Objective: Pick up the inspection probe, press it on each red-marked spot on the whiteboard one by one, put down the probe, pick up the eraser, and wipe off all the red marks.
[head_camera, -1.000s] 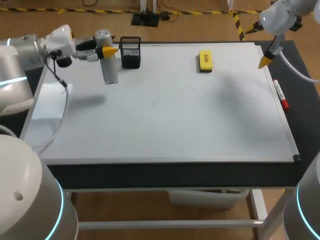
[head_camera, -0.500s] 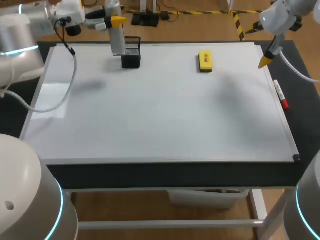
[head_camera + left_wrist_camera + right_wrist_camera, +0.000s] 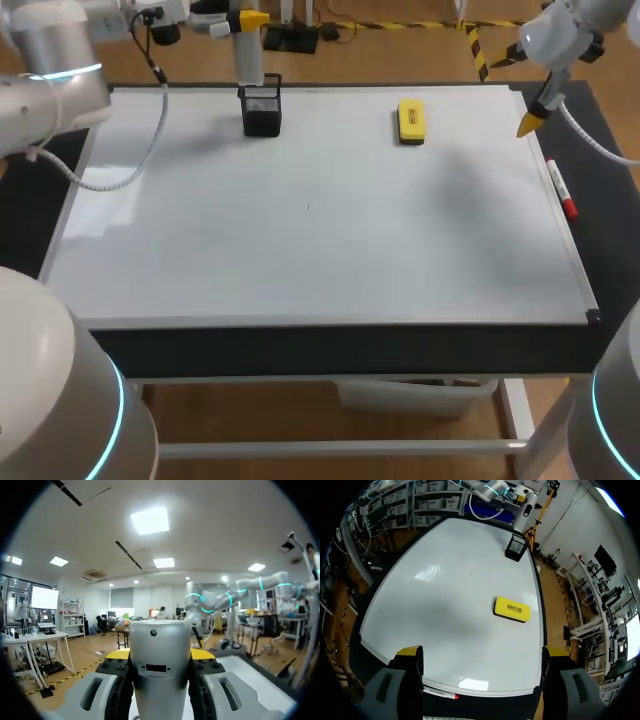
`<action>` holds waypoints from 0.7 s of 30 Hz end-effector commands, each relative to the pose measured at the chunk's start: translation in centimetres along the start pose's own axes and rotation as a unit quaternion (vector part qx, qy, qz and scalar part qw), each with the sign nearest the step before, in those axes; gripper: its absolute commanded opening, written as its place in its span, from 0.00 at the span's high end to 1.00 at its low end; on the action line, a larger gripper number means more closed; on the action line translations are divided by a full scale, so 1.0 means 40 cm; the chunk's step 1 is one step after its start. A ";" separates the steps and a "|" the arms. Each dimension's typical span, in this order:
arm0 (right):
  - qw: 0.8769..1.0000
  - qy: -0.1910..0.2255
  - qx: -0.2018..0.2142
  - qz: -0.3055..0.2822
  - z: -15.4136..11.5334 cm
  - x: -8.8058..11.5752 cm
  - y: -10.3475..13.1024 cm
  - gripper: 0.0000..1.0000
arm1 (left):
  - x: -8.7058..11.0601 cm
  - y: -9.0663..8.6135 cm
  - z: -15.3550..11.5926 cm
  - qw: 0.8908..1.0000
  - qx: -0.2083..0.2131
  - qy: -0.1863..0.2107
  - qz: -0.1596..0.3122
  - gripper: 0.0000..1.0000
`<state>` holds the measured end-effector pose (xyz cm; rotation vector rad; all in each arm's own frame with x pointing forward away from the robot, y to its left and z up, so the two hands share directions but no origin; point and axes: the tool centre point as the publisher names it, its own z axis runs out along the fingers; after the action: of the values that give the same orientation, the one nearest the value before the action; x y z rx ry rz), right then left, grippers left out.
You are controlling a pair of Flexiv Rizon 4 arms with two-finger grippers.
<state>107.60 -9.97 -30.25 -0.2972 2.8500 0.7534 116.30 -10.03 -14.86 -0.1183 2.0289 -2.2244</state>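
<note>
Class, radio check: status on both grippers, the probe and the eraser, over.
Left gripper shut on probe, above black holder. Right gripper open, empty. Eraser flat on whiteboard, untouched. No red marks visible; marker at board's right edge.

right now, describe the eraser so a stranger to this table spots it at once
On the big whiteboard, look near the far edge, right of the middle. The eraser lies flat there, to the right of the black mesh holder. It is the only bright yellow block; the marker at the right edge is thin, white and red-capped.
</note>
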 end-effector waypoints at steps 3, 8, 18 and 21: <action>1.000 0.001 0.002 -0.001 -0.001 -0.001 0.000 0.00 | -0.047 0.041 0.021 0.997 0.010 0.078 0.005 1.00; 1.000 0.001 0.002 -0.001 -0.001 -0.001 0.000 0.00 | -0.060 0.062 0.022 0.997 0.012 0.082 0.003 1.00; 1.000 0.001 0.002 -0.001 -0.001 -0.001 0.000 0.00 | -0.075 0.096 0.019 0.996 0.014 0.091 0.007 1.00; 1.000 0.001 0.002 -0.001 -0.001 -0.001 0.000 0.00 | -0.076 0.110 0.019 0.996 0.015 0.093 0.007 1.00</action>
<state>107.60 -9.97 -30.29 -0.2972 2.8490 0.7546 118.84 -10.68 -18.45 -0.0185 2.0412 -2.2710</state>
